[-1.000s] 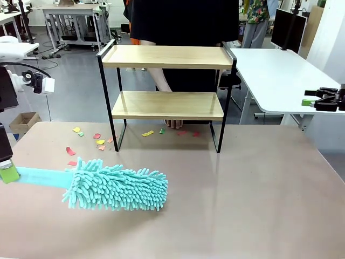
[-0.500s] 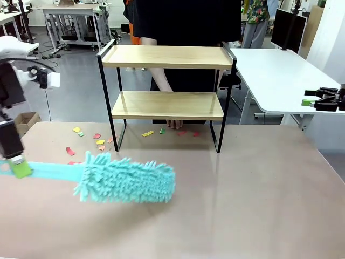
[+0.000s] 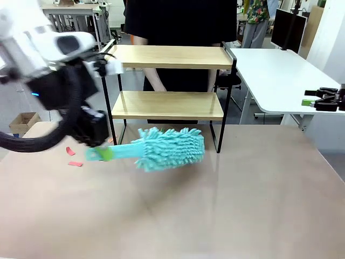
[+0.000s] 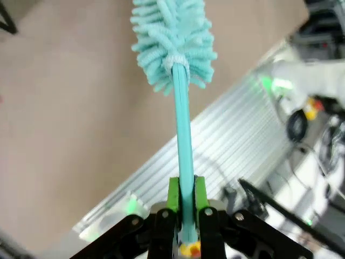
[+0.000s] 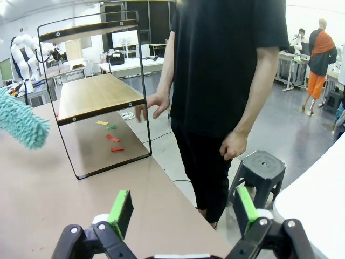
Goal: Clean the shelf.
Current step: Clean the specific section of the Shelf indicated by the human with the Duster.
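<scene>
The shelf, two light wooden boards in a thin black frame, stands at the table's far edge, and the right wrist view has the shelf at its left. A teal fluffy duster hangs tilted just in front of the lower board, above the table. My left gripper is shut on its flat teal handle. In the left wrist view the green pads clamp the handle, with the duster head beyond. My right gripper hangs open off the table's right side; its jaws hold nothing.
Coloured paper scraps lie on the tan table at the left, and more scraps lie under the shelf. A person in black stands behind the shelf. A dark stool and a white side table are at the right.
My left arm has swung the duster right and away, up to the front of the shelf. The right gripper has not moved.
</scene>
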